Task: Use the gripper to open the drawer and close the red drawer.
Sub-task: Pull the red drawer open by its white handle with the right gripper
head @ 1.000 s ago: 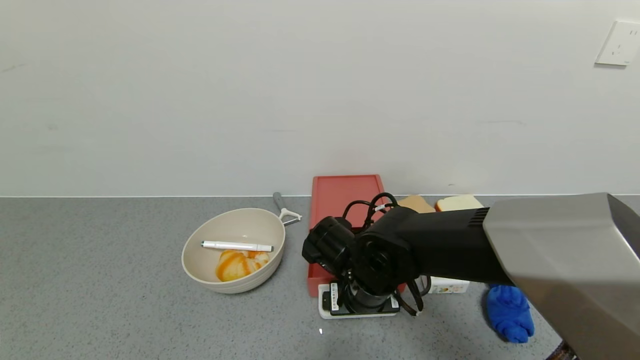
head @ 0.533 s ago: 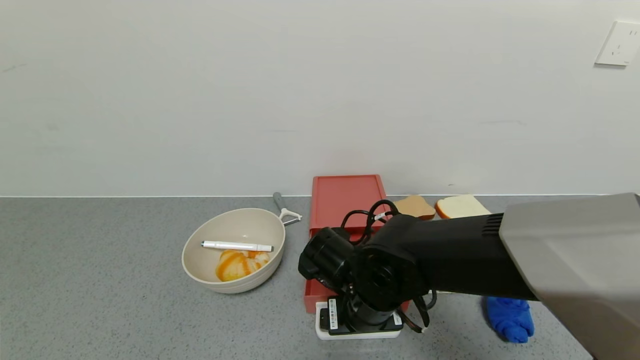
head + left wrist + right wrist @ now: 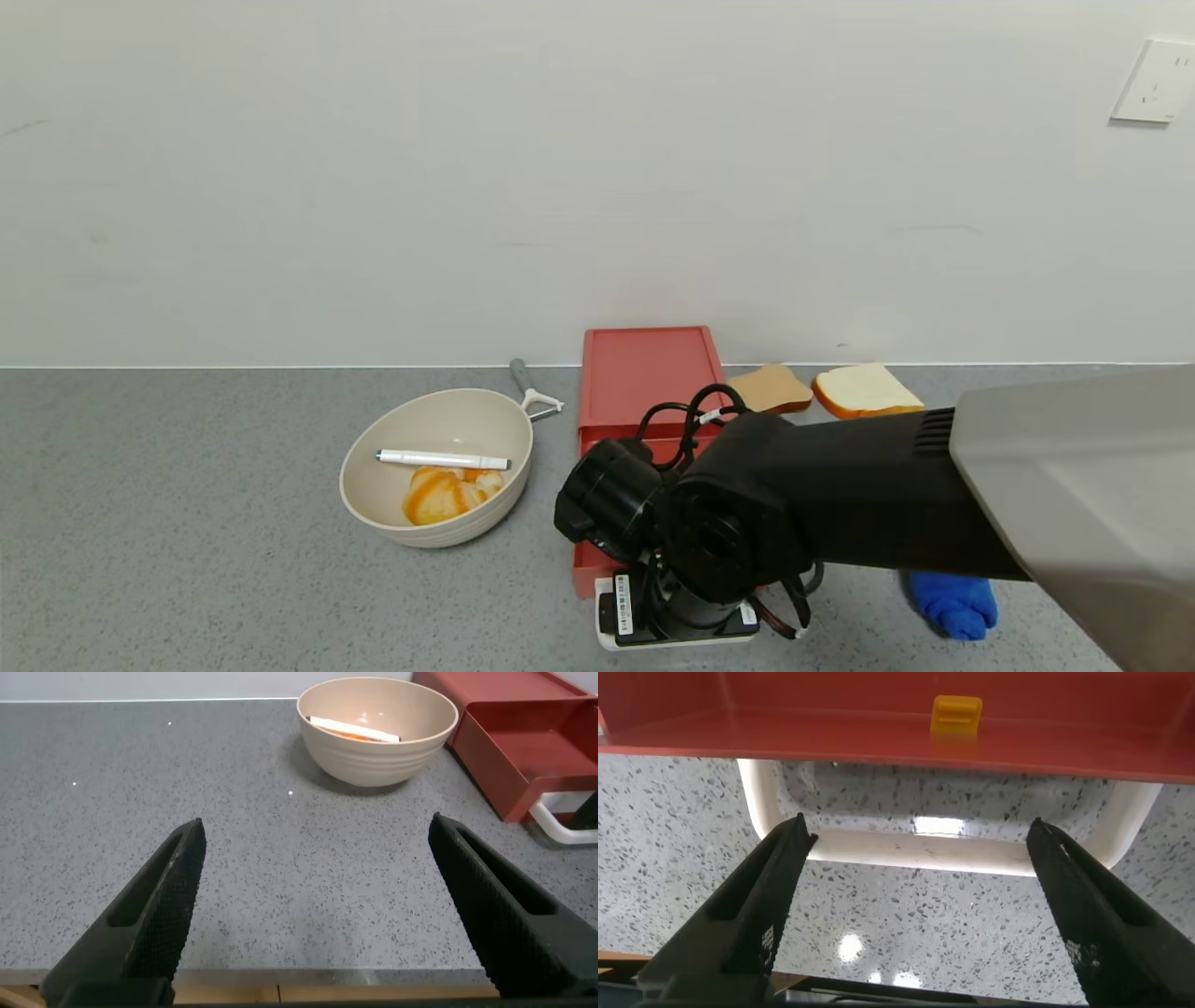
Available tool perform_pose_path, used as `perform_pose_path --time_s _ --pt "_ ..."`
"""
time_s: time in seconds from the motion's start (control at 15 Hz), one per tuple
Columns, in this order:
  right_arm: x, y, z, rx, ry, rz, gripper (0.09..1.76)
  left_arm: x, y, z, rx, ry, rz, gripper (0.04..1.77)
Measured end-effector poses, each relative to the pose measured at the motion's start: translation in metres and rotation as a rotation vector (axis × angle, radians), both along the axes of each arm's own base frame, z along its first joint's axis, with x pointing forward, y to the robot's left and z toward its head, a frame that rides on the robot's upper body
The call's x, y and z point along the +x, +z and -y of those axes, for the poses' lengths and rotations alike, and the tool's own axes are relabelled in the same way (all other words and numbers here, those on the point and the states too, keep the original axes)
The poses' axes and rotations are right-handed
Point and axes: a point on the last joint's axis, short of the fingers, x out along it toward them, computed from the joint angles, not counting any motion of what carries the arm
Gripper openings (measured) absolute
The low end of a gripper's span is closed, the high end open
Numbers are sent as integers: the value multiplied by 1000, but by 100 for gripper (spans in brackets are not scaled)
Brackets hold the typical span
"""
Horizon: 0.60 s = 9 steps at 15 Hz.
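The salmon-red drawer [image 3: 644, 373] lies by the back wall, its tray [image 3: 597, 571] slid out toward me. It also shows in the left wrist view [image 3: 523, 742]. The white loop handle [image 3: 611, 639] is on the tray's front. My right gripper [image 3: 677, 616] hangs over this handle. In the right wrist view the right gripper [image 3: 920, 831] is open, one fingertip [image 3: 796, 835] at each end of the handle's white bar [image 3: 952, 849]. My left gripper [image 3: 318, 831] is open and empty over the table's near edge, left of the bowl.
A cream bowl [image 3: 437, 465] with a white pen [image 3: 442, 459] and an orange-striped item stands left of the drawer, a peeler [image 3: 532, 390] behind it. Two bread slices [image 3: 864, 390] lie right of the drawer. A blue cloth [image 3: 954, 602] lies at the front right.
My right gripper has moved toward me with the white handle, and the drawer's tray has slid farther out of the red box.
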Motion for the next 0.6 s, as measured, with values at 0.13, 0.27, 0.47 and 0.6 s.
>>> perform_pose_path --time_s 0.13,0.27,0.47,0.6 --pt "-2 1 -1 1 2 -3 171 0 0 0 0 0 0 172" --pt "-4 5 -1 10 5 4 171 0 0 0 0 0 0 172" --pt "-4 20 4 37 5 31 171 0 0 0 0 0 0 172" --pt "-7 36 8 62 10 58 171 0 0 0 0 0 0 172"
